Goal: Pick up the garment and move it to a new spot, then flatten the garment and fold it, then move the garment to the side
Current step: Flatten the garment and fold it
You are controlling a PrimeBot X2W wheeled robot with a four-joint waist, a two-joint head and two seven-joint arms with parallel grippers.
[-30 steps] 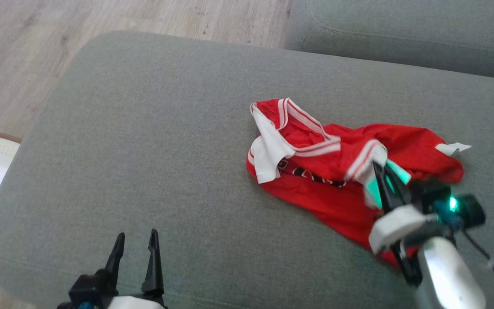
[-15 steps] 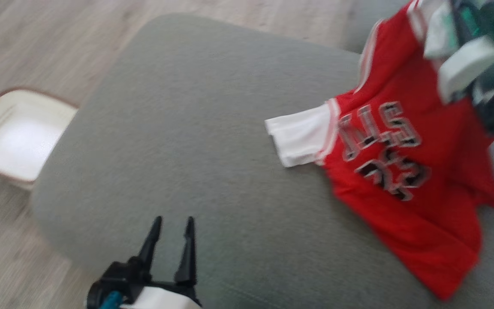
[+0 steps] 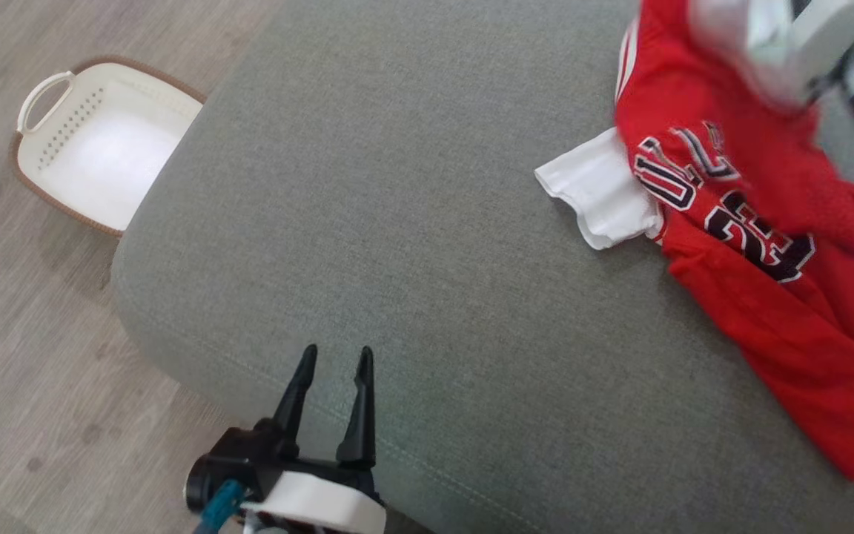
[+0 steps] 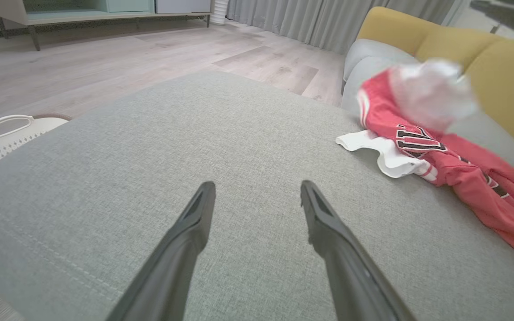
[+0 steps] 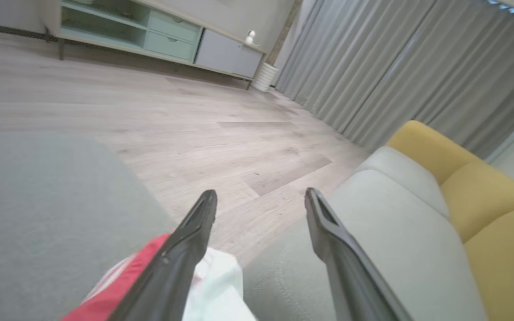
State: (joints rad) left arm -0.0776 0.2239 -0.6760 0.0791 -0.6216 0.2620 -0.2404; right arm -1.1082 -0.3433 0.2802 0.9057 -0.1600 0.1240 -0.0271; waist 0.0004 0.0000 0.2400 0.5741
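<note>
Red garment (image 3: 768, 297), lettering partly readable, lies crumpled on grey woven cushion (image 3: 397, 222); my left gripper (image 3: 338, 348) and right gripper (image 5: 260, 192) gape empty.

Soft, even daylight keeps every view bright. The red jersey (image 3: 760, 245) casts only a thin shadow on the gray cushion (image 3: 397, 222) under its white sleeve. Motion blur smears the jersey's top in the head and left wrist views. In the right wrist view the jersey is out of focus, and straight lines bow toward the edges.
</note>
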